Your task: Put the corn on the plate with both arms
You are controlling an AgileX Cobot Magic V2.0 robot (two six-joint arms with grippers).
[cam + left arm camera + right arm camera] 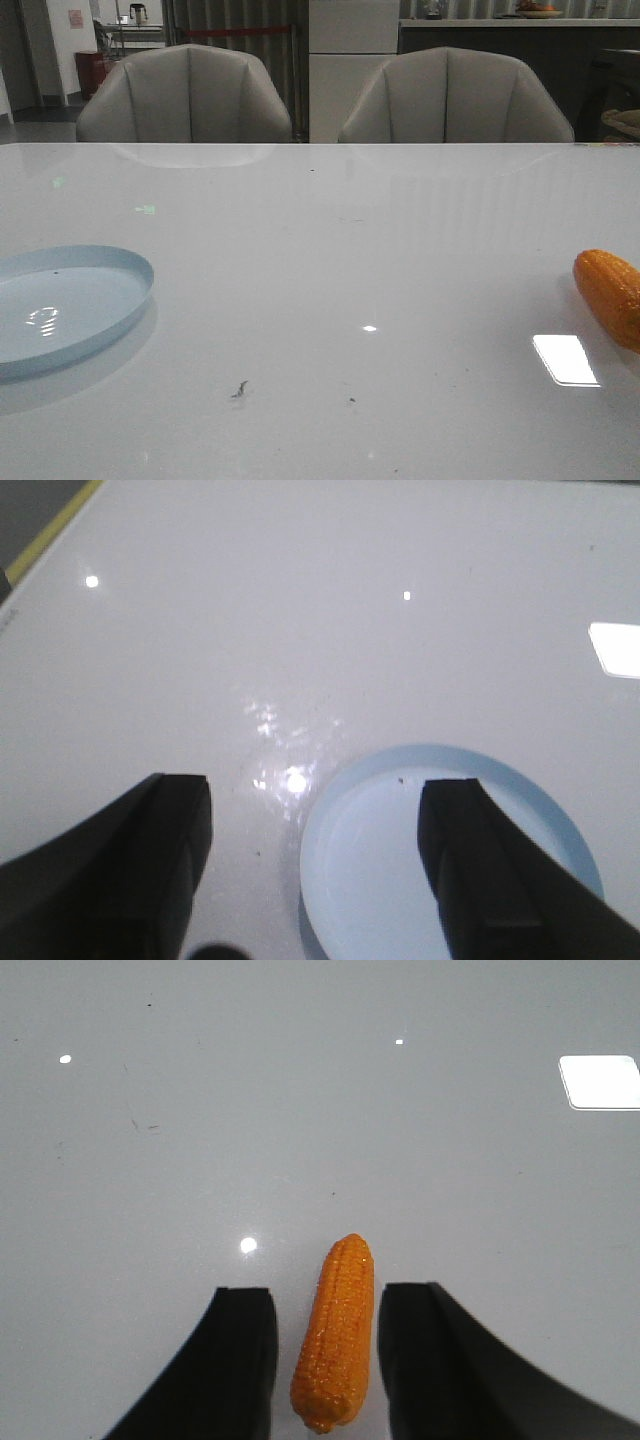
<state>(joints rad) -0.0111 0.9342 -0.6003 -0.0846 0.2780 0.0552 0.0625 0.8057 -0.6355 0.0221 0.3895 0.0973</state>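
Note:
The orange-yellow corn (610, 293) lies on the white table at the far right edge of the front view. In the right wrist view the corn (337, 1332) lies lengthwise between the two black fingers of my right gripper (327, 1293), with a small gap on each side; the gripper is open. The pale blue plate (70, 300) sits at the left of the table, with nothing on it. My left gripper (315, 785) is open wide and empty above the plate (370, 880), one finger (480, 870) over it and the other over the table. Neither gripper shows in the front view.
The glossy white table (340, 260) carries bright light reflections and a few small dark specks (240, 389). Two grey chairs (185, 95) stand behind its far edge. A yellow strip (50, 535) marks the table's edge in the left wrist view.

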